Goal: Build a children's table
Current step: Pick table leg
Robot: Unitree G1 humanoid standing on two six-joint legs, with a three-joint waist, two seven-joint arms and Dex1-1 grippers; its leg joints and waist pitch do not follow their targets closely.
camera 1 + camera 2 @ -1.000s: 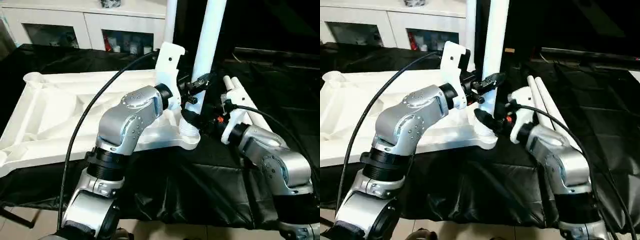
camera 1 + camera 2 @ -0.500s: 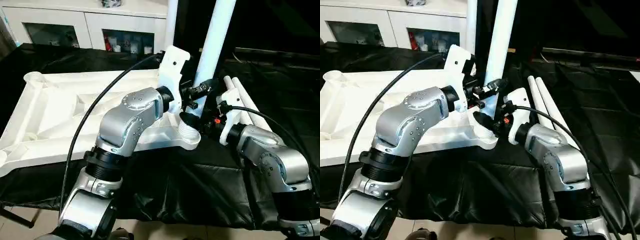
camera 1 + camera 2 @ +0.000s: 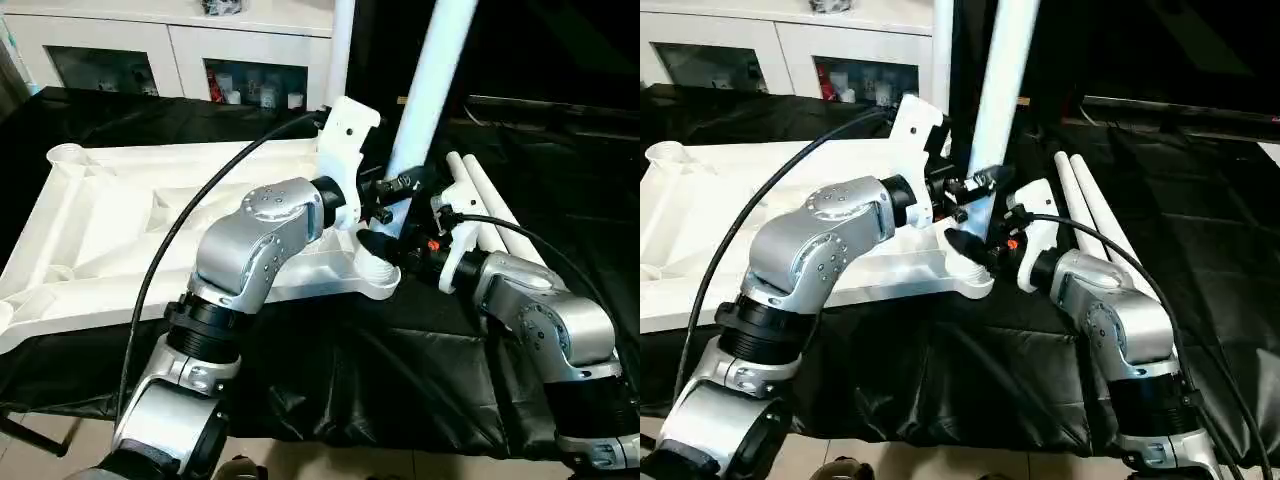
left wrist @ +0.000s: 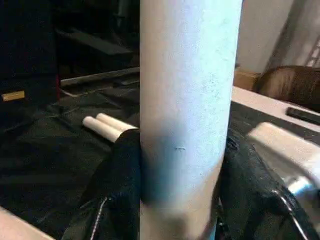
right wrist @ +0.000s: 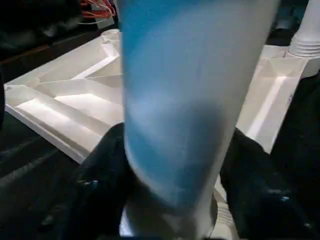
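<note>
A: Black cloth (image 3: 420, 370) covers the work surface, and the white table top (image 3: 110, 230) lies on it upside down, ribs showing, as the biggest thing there.

B: Where do the legs sit relative to that top?

A: One leg (image 3: 1002, 80) rises from the round socket (image 3: 378, 268) at the top's near corner on the robot's right, leaning a little away from the top. A second leg (image 3: 343, 40) stands at the top's far corner, upright. Two more legs (image 3: 1090, 215) lie side by side on the cloth, just beside the top's right edge.

B: And the arms?

A: Both reach to the leaning leg at that near corner. The left gripper (image 3: 397, 187) is closed around it a short way above the socket; in the left wrist view its fingers (image 4: 117, 185) press against both sides of the tube. The right gripper (image 3: 385, 247) sits lower, right at the socket, with its fingers (image 5: 102, 175) on either side of the leg's base and touching it.

B: Anything behind the top?

A: A white cabinet (image 3: 180, 50) with glass doors stands beyond its far edge.
</note>
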